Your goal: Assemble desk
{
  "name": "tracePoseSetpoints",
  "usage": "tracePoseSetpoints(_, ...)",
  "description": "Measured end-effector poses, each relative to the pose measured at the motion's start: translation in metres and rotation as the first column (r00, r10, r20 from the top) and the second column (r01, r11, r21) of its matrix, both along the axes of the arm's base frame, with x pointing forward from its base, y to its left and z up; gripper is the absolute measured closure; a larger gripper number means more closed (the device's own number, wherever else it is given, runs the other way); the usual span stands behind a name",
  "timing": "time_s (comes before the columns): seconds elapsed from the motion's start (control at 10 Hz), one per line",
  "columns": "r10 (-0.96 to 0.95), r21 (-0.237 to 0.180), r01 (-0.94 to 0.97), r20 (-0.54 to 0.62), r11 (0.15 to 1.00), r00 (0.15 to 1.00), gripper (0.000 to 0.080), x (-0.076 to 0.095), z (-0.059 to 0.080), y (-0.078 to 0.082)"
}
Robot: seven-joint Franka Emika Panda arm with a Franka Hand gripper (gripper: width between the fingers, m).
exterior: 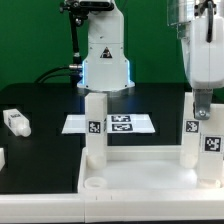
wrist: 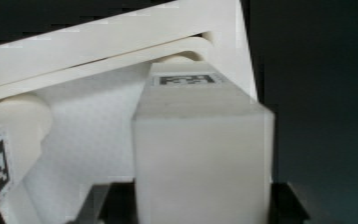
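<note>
The desk top [exterior: 140,188] is a wide, flat piece of smooth white plastic with a raised rim. It lies on the black table [exterior: 40,150] in the lower part of the exterior view, and a round hole shows in its lower left corner. The legs are white square posts with little black-and-white squares on them.

The gripper [exterior: 203,112] comes down from the upper right of the exterior view. In the wrist view its two dark fingers [wrist: 114,208] sit tight on both sides of the held leg [wrist: 197,150]. The jaws are partly open, just wide enough for the post, and they pinch it. The far end of this leg is just beside the rim of the desk top [wrist: 105,60].

In the exterior view two posts stand close together under the gripper, the near right leg [exterior: 212,165] and the far right leg [exterior: 191,148]. I cannot tell from there which one is pinched.

Another standing leg [exterior: 95,145] is up on the desk top's left side. A loose leg [exterior: 15,122] lies on the table at the exterior view's left, well apart from the rest. The marker board [exterior: 135,124] lies flat behind the desk top. The shiny white robot base [exterior: 105,60] stands behind the board, in front of a green wall [exterior: 30,40].
</note>
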State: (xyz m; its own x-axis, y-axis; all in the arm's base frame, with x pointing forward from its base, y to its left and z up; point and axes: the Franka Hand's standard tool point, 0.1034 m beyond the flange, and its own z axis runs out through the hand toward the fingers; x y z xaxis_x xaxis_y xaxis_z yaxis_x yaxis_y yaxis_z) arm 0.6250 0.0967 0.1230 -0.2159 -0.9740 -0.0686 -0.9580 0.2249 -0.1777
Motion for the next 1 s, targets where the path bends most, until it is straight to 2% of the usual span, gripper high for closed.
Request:
tracePoseSetpoints(0.1,0.054,-0.013,-0.054,0.004,0.998,0.999,0.0502,0.001,0.001,0.0)
tracePoseSetpoints(0.2,0.19,-0.051,-0.188,0.023,0.981,0.982,0.0328,0.005,0.004,0.001)
tracePoseSetpoints(0.3,0.341,-0.089,-0.337,0.039,0.937,0.939,0.0191,0.008,0.004,0.011)
tracePoseSetpoints(0.4,0.466,-0.12,-0.46,0.022,0.88,0.885,0.0163,0.005,0.001,0.025)
tracePoseSetpoints(0.5,0.567,-0.146,-0.561,0.005,0.815,0.824,0.0163,0.003,0.001,0.031)
tracePoseSetpoints(0.8,0.754,-0.205,-0.746,-0.052,0.634,0.655,0.0151,0.004,0.001,0.025)
tracePoseSetpoints(0.9,0.866,-0.239,-0.859,-0.109,0.453,0.488,0.0151,0.006,0.002,0.025)
tracePoseSetpoints(1.0,0.932,-0.246,-0.925,-0.147,0.291,0.332,0.0151,0.007,0.001,0.022)
